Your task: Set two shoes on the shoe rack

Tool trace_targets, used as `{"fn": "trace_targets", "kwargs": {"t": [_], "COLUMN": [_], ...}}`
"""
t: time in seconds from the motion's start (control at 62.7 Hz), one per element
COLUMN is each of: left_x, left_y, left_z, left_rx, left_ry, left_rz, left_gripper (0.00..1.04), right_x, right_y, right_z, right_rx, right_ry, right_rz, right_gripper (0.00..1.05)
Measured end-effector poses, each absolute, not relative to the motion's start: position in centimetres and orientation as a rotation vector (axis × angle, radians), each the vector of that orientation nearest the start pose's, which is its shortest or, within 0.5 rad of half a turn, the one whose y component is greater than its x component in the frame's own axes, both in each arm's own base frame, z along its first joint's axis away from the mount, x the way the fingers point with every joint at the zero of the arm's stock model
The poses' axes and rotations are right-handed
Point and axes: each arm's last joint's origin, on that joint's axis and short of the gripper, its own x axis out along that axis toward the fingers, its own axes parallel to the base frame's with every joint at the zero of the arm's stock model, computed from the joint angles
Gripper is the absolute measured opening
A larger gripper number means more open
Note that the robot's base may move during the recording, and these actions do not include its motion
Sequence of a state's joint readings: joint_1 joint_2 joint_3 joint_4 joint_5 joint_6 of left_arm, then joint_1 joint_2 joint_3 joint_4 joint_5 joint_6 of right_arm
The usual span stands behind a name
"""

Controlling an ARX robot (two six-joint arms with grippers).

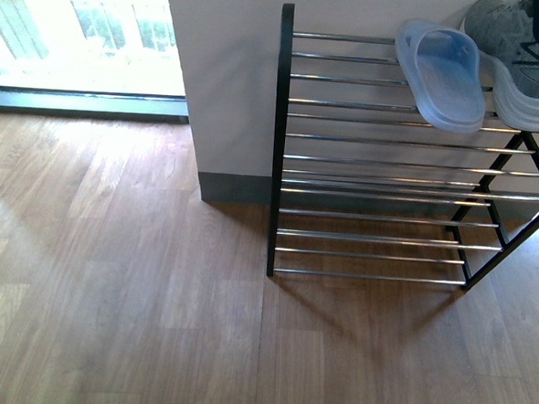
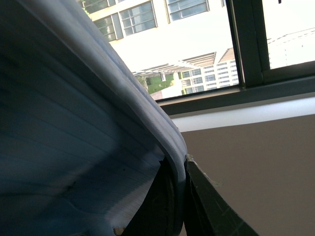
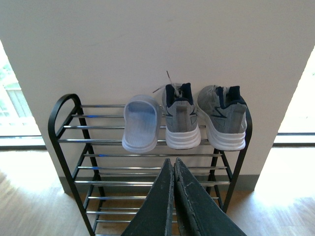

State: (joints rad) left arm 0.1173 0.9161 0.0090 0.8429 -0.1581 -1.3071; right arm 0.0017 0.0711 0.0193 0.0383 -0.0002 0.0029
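Observation:
The black shoe rack with chrome bars stands against the wall. On its top tier lie one pale blue slide and two grey knit sneakers; the front view shows only one sneaker. My left gripper is shut on the rim of a second pale blue slide, which fills most of the left wrist view. My right gripper is shut with nothing in it, in front of the rack and above its top tier. Neither arm shows in the front view.
Wooden floor spreads in front of the rack. A pale wall with a dark skirting stands behind it. A bright window lies to the left. The left part of the top tier carries no shoe.

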Motion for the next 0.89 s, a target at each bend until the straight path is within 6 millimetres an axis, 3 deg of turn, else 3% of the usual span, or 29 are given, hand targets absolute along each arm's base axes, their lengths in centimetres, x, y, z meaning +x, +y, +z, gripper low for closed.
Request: {"fn": "trace_targets", "kwargs": {"t": [0.367, 0.558, 0.701, 0.829, 0.893], "left_x": [15.2, 15.2, 15.19, 15.19, 15.19], "left_y": [2.25, 2.25, 2.28, 2.27, 2.27], "left_z": [15.07, 15.07, 15.07, 15.07, 15.07], "left_rx": [-1.297, -1.297, -1.296, -1.296, -1.296], "left_ry": [-0.125, -0.125, -0.129, -0.128, -0.127], "left_rz": [0.277, 0.277, 0.283, 0.281, 0.28], "left_gripper": [0.02, 0.02, 0.02, 0.02, 0.02], "right_x": [9.69, 9.69, 9.68, 9.68, 9.68], "right_y": [0.01, 0.01, 0.02, 0.02, 0.02], "right_z": [17.0, 17.0, 17.01, 17.0, 17.0], "right_rx": [0.003, 0.003, 0.002, 0.003, 0.003], "right_ry": [-0.017, -0.017, -0.018, -0.018, -0.018], "right_rz": [0.0, 0.0, 0.005, 0.003, 0.003], "right_gripper": [0.04, 0.4, 0.73, 0.93, 0.97]}}
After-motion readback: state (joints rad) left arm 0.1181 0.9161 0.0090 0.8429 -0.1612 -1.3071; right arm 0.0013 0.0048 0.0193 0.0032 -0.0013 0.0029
